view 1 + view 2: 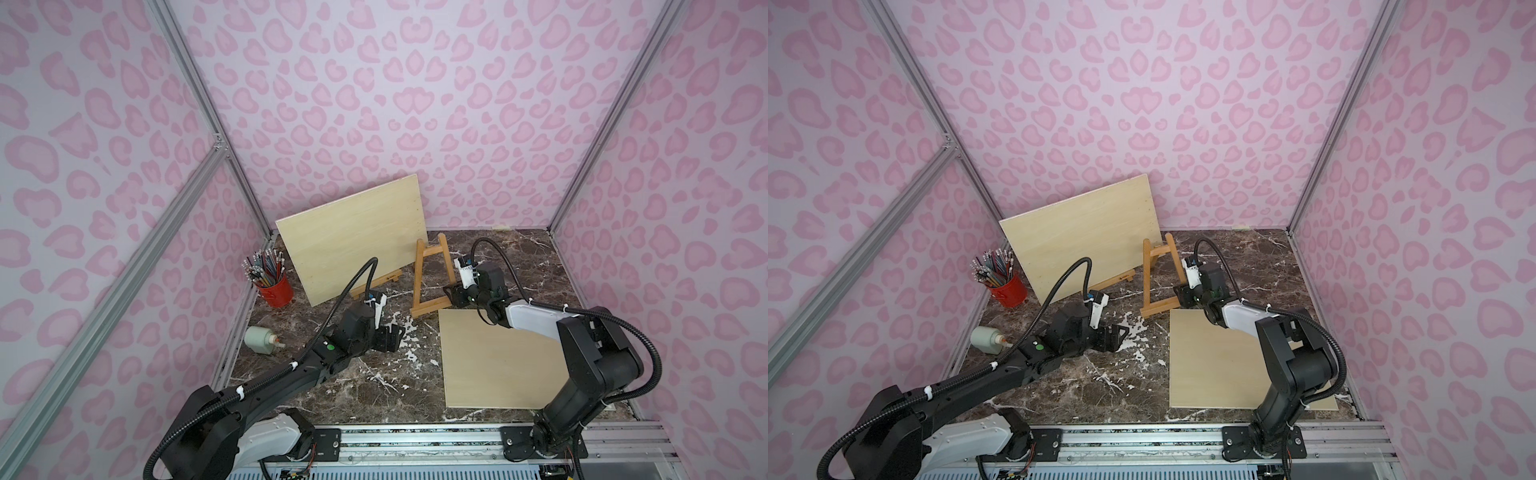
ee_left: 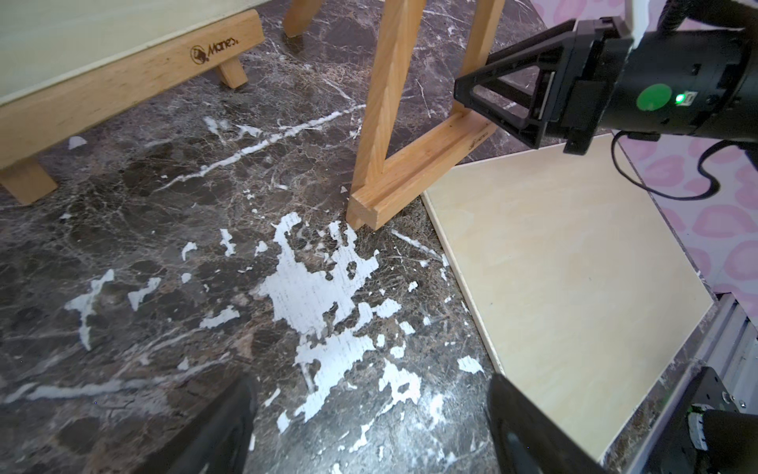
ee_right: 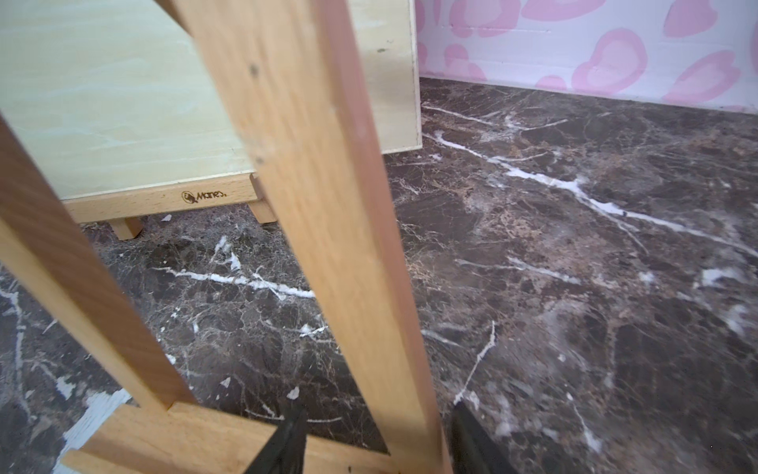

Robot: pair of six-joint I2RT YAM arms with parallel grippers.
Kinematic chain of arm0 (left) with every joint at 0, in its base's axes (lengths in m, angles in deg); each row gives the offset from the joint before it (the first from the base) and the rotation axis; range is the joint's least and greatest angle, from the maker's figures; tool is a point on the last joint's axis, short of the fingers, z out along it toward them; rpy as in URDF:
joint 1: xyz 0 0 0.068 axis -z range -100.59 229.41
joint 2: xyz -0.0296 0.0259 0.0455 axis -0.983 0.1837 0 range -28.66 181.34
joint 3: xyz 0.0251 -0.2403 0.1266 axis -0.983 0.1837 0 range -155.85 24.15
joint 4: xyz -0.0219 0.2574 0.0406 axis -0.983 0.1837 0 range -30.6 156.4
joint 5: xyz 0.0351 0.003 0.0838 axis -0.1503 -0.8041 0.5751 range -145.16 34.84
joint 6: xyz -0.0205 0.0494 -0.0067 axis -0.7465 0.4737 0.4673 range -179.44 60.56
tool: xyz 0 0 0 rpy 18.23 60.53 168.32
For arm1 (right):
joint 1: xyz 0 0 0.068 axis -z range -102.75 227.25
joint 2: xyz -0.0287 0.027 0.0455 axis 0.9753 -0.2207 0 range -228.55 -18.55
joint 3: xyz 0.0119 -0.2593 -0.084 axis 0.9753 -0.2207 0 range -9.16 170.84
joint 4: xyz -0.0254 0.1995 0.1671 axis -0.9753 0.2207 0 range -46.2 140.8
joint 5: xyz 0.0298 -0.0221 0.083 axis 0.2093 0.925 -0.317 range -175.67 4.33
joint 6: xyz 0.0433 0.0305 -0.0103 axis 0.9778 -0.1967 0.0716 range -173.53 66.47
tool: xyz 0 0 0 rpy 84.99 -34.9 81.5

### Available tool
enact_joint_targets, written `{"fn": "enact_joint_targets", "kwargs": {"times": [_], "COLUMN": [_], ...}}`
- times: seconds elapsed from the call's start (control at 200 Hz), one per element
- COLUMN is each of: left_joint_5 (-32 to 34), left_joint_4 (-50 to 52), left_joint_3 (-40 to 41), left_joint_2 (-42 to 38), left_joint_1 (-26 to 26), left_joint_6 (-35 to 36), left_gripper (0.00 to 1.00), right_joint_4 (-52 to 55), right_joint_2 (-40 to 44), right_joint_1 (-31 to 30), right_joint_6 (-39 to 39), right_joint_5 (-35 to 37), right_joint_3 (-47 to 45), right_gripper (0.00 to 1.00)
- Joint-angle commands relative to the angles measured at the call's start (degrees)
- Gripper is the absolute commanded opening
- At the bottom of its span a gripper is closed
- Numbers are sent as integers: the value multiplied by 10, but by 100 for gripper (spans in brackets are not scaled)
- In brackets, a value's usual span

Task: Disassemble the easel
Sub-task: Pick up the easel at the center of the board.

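Occlusions, easel pair
Leaning board hides rear easel except ledge and feet. Right gripper: fingertips run off frame edge; whether they touch the front easel's leg, cannot tell.

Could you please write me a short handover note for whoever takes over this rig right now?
The left hand is open and empty, over the table beside the empty easel.
The right hand has its jaws either side of one leg of that easel, just above the ledge; a firm grip cannot be confirmed.
Done: one board lies flat on the table.
Left: the empty easel stands unfolded; the second board rests on the rear easel.
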Motion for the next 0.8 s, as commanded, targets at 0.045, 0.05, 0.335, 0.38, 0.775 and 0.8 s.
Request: {"fn": "enact_joint_targets", "kwargs": {"times": [0.045,0.05,0.335,0.38,0.775,0.8], "left_joint_5": [-15,-16,-20,-21,-49,-54], "left_joint_4": [4,4,4,4,0,0], "left_joint_3": [4,5,7,6,-11,-13], "left_joint_2": [-7,-7,-12,-11,1,2], "left_joint_1": [-13,-13,-27,-28,-57,-63], "left_joint_6": [12,12,16,17,19,19], "left_gripper": [90,90,90,90,90,90], "right_joint_4": [-54,-54,-79,-80,-47,-41], "right_joint_2": [-15,-15,-18,-17,25,32], "right_joint_1": [0,0,-9,-11,-28,-28], "right_joint_6": [-6,-6,-19,-21,-53,-55], "right_joint_5": [18,18,35,38,68,68], "right_joint_3": [-1,-1,-11,-13,8,10], "right_gripper": [47,46,28,26,8,7]}}
